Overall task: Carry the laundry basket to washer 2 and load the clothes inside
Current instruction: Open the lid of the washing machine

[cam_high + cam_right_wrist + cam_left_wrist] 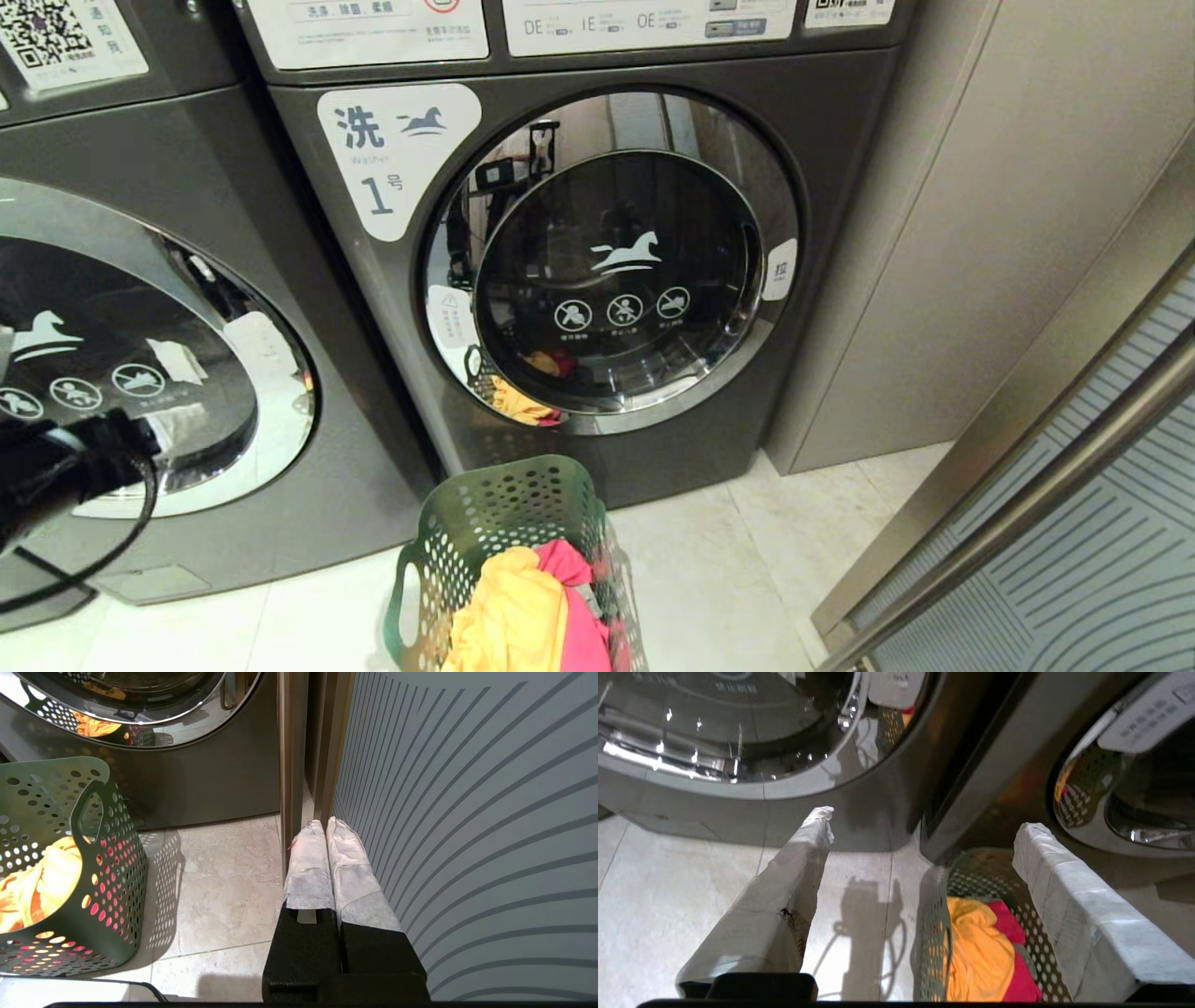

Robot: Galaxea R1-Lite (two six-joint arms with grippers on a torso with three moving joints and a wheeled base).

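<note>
Head view: the green perforated plastic laundry basket [509, 551], yellow-orange and pink-red clothes [527, 611] inside, stands on pale tiles before the closed washer marked "1" [616, 271]. Left gripper [920, 828] gapes empty above; right gripper [325, 833] pinched shut. Loading remains undone.

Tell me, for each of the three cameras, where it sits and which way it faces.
Head view: high on the robot, looking down at the dark grey washer labelled 1; the black left arm shows at the edge.
Left wrist view: behind the open left claw, facing floor and washers.
Right wrist view: behind the shut right claw, facing the striped panel.
All three share the green perforated plastic laundry basket of yellow and pink clothes.
</note>
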